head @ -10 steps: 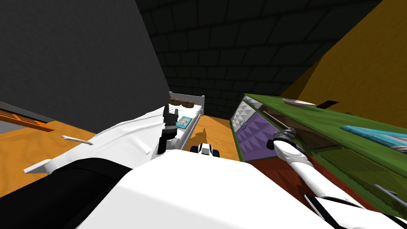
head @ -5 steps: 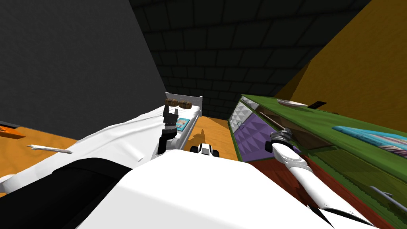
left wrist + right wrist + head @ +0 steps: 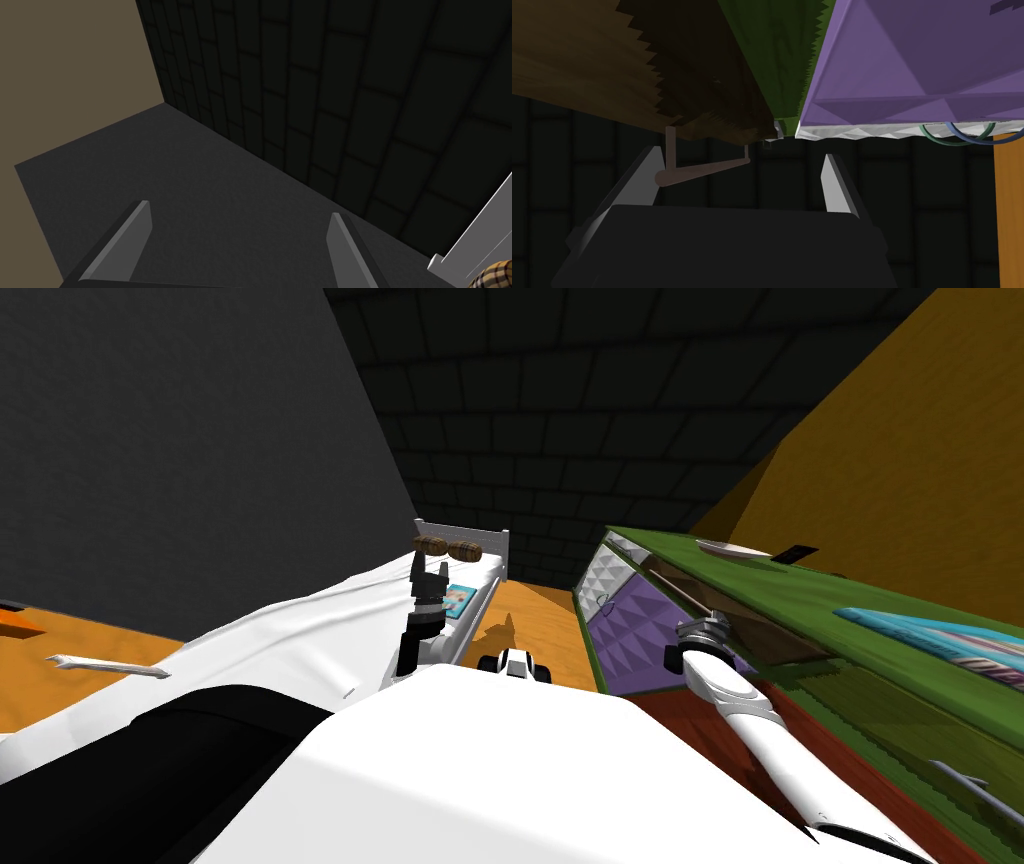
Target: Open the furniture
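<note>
A green dresser [image 3: 860, 598] runs along my right side, with a brown drawer front [image 3: 612, 60] beside a purple one [image 3: 912, 55]. The brown front carries a thin brown bar handle [image 3: 704, 169], also visible as the handle [image 3: 680, 591] in the head view. My right gripper [image 3: 742, 155] is open at this handle, and the bar lies between the fingers, close to one finger [image 3: 654, 165]. Over the bed, my left gripper [image 3: 240, 209] is raised and open, holding nothing; the head view shows the left gripper [image 3: 428, 568] as well.
A white bed [image 3: 300, 628] with two plaid pillows [image 3: 450, 549] and a teal book [image 3: 462, 598] lies on my left. On the dresser top rest a plate [image 3: 735, 549] and a teal book [image 3: 940, 638]. Orange floor [image 3: 540, 623] runs between bed and dresser toward a dark brick wall.
The whole head view has shifted, so my body has turned a little. My right hand has drawn slightly back toward me while staying at the brown handle. The left arm holds its pose.
</note>
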`<state>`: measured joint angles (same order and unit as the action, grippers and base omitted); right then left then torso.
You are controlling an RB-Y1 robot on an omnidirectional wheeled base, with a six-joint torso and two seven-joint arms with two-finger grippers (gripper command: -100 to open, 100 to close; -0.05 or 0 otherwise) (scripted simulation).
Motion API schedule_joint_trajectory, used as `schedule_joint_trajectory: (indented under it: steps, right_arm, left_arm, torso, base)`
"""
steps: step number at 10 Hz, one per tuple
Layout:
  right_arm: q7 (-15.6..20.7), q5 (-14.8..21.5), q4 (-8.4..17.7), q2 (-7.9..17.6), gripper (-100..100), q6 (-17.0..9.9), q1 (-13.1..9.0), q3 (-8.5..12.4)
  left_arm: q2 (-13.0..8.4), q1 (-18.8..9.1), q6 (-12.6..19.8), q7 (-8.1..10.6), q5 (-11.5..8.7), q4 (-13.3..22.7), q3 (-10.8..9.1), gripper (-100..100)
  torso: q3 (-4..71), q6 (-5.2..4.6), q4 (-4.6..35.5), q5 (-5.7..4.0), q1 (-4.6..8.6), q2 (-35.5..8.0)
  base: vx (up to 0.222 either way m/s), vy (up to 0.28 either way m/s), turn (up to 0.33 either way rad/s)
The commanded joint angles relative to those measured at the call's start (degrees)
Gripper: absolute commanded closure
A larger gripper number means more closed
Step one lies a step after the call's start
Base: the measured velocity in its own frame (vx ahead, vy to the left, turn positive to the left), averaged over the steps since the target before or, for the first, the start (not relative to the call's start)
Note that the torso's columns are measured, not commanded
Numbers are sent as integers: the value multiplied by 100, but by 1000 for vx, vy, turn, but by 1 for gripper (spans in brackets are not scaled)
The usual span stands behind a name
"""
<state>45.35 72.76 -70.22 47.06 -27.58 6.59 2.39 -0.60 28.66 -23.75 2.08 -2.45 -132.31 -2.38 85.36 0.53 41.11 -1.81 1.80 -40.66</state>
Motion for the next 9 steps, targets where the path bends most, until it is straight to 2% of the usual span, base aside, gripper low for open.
schedule_joint_trajectory:
  steps: [1, 2, 3, 4, 5, 6, 7, 8, 9]
  right_arm:
    - [100, -103, -262, -105, 100, 101, 294, -79]
    - [139, 169, -575, -292, 100, 279, 474, 315]
    - [139, 169, -789, -415, 100, 284, 631, 334]
    - [139, 169, -925, -478, 100, 284, 721, 334]
    - [139, 169, -1081, -478, 100, 284, 936, 334]
    - [139, 169, -1081, -478, 100, 284, 964, 334]
    - [178, 442, -1348, -620, 100, 467, 1115, 747]
    - [178, 442, -1575, -744, 100, 467, 1253, 747]
    - [178, 442, -1744, -850, 100, 467, 1389, 747]
  left_arm:
    - [0, 0, 0, 0, 0, 0, 0, 0]
    - [0, 0, 0, 0, 0, 0, 0, 0]
    - [-1, 4, -1, 0, 0, -1, -2, 0]
    - [-1, 3, -1, 0, 0, -1, -2, 0]
    - [0, 1, 0, 0, 0, 0, 0, 0]
    - [0, -1, 0, 0, 0, 0, 0, 0]
    - [0, -1, 0, 0, 0, 0, 0, 0]
    - [0, 3, 0, 0, 0, 0, -1, 0]
    - [0, 3, -1, 0, 0, -1, -1, 0]
  torso:
    - [-2, -1, 3, 5, -5, -4]
    - [-5, -5, 0, 1, -5, -6]
    - [8, -35, 9, 26, -5, 14]
    - [12, 6, 7, 27, -17, 14]
    - [-6, 37, 3, 9, -31, -12]
    - [-16, 33, 4, 0, -23, -22]
    - [-16, 11, 0, -10, -9, -16]
    - [0, -38, 14, 27, -8, 3]
    - [-3, -23, 14, 32, -26, -8]
  base:
    - [9, -7, -3]
    - [176, -41, -217]
    - [224, -56, -234]
    - [91, -29, -38]
    - [-10, 5, 60]
    - [-31, 14, 41]
    - [128, -2, -181]
    - [190, -11, -214]
    - [107, -25, -61]
